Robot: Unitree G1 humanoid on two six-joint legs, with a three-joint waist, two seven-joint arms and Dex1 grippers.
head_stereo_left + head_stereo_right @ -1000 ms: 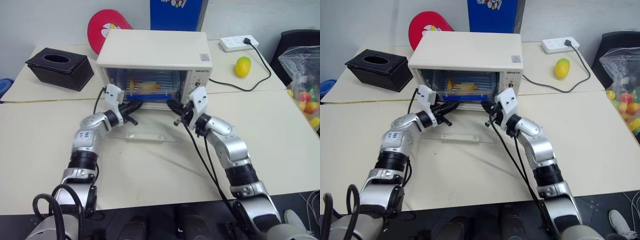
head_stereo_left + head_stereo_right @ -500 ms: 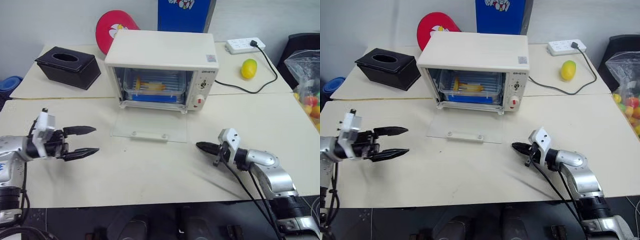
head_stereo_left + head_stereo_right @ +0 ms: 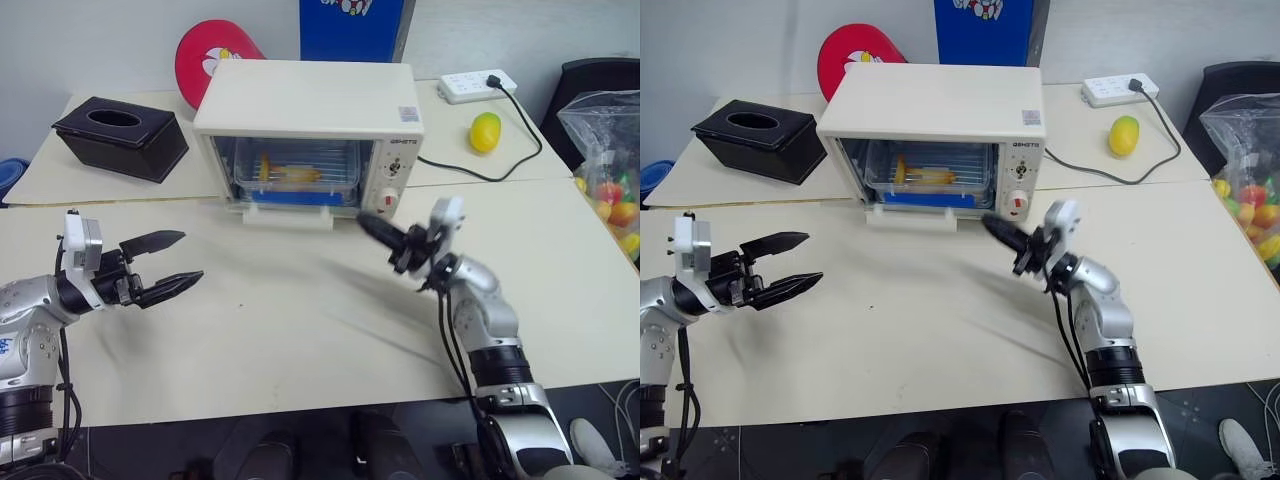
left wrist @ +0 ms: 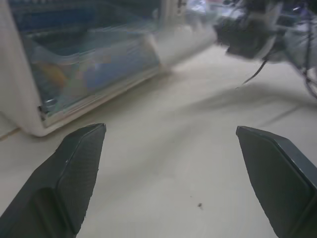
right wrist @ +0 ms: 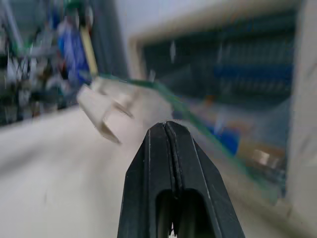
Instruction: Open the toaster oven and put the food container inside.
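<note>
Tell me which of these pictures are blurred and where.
Right wrist view: heavy motion smear over the toaster oven and its door handle; the right gripper stays sharp. Left wrist view: the oven and the far gripper look soft. Eye views: streaked only around the right gripper.

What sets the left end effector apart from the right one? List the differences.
1. The left end effector has its fingers spread wide; the right end effector has them pressed together.
2. The left one hangs far off to the left of the toaster oven; the right one is close to its front, by the knobs.
Shared: both have black fingers, hold nothing, and are above the table.
</note>
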